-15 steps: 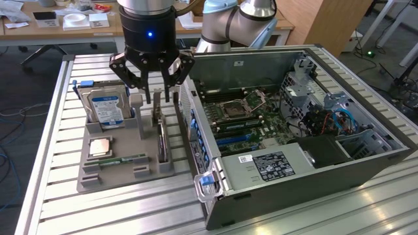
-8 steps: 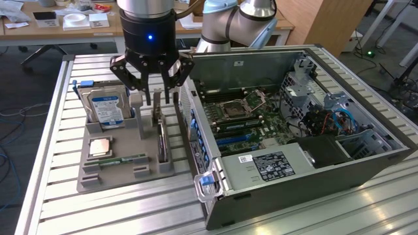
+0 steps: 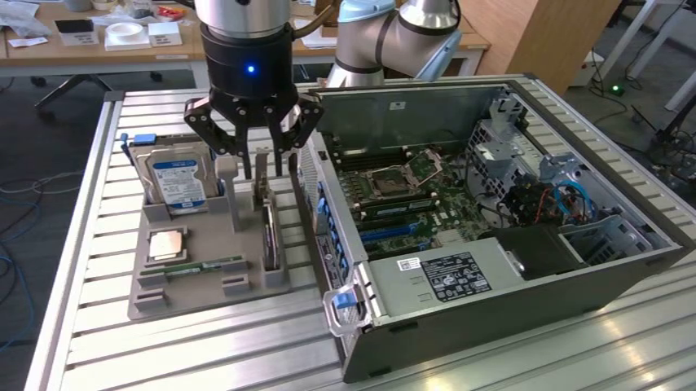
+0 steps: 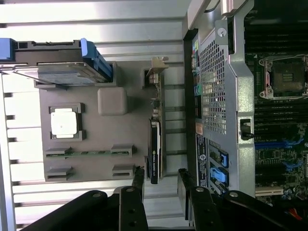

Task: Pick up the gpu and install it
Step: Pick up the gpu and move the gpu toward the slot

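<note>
Your gpu [image 3: 269,236] is a thin, dark card standing on its long edge. It sits left of centre in the exterior view, slotted along the grey holder's [image 3: 196,289] side toward that view's right. In the wrist view you see it edge-on, with a green mark on the dark edge and a silvery bracket [image 4: 157,67] capping one end. It is seated, not lifted.

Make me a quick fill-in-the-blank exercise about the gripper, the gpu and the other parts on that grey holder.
1. The gripper hangs above the gpu with its fingers ____.
2. The gpu stands on ____ in the grey holder, not in the computer case.
3. The hard drive carries a blue-and-____ label.
4. In the exterior view, the computer case lies to the holder's ____.

Missing words: open; edge; white; right.
</note>
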